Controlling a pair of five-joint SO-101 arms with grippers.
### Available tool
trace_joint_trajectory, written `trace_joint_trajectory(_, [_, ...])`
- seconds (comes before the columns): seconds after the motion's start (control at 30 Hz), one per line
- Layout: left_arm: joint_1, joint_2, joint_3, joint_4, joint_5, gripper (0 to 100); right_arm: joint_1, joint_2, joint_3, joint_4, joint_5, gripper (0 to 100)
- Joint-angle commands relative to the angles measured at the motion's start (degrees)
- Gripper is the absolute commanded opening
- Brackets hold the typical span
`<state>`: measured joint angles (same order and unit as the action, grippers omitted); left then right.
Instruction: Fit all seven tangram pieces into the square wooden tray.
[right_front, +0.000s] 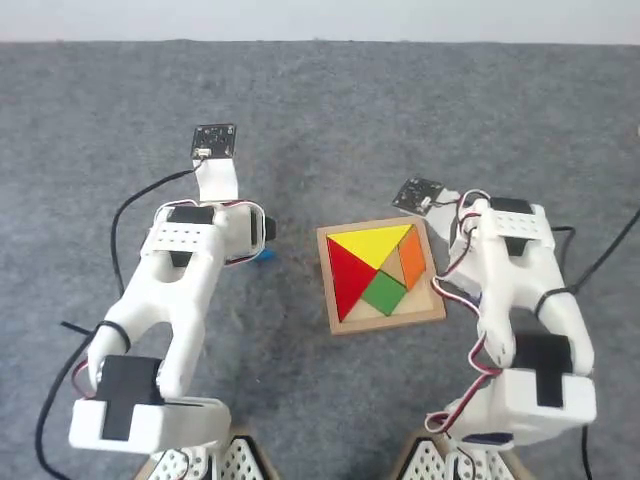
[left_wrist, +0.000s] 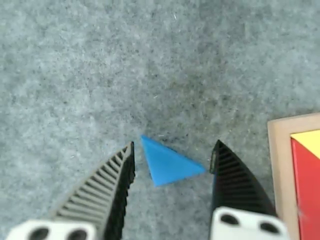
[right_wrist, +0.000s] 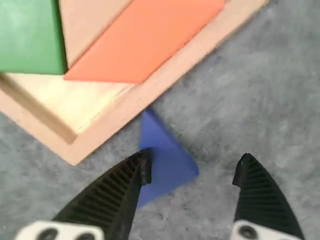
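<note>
The left tool (left_wrist: 175, 145) is seen released, its two ribbed fingers (left_wrist: 117, 175) spread apart just above the grey carpeted table (left_wrist: 100, 60). A light blue triangular wooden piece (left_wrist: 167, 162) is found lying flat on the table between those fingers. One of its corners lies just beside one finger, and contact there cannot be judged. The square wooden tray (left_wrist: 277, 170) is seen off to one side of this tool, apart from the light blue piece.

The right tool (right_wrist: 195, 155) is likewise released, with its fingers held wide. A dark blue triangular wooden piece (right_wrist: 162, 162) lies flat on the table at this tool's tips. It is much nearer to one finger, which overlaps its edge, than to the other. Its far corner reaches the tray's outer rim just ahead of the tool.

Inside the tray, a large yellow triangle (right_front: 375, 243), a large red triangle (right_front: 345, 280), a green square (right_front: 384, 292) and an orange parallelogram (right_front: 412, 262) are seated. A pale wood-coloured piece (right_wrist: 85, 25) is set between the green and orange ones. Bare tray floor (right_wrist: 65, 105) is seen in the corner closest to the right tool.
</note>
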<state>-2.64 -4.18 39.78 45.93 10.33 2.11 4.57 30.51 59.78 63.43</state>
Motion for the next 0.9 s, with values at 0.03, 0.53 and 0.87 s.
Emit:
trace_joint_trajectory(0.03, [-0.18, -3.25, -0.13, -1.23, -0.7, 23, 2.24, 2.59, -0.53, -1.19, 3.34, 27.5])
trace_joint_trajectory(0.53, [-0.18, -3.25, -0.13, -1.23, -0.7, 23, 4.79, 3.3, 0.0, 9.71, 6.07, 27.5])
trace_joint_trajectory(0.87, [-0.18, -3.25, -0.13, -1.23, -0.7, 23, 7.43, 3.91, -0.44, 6.2, -1.14, 16.3])
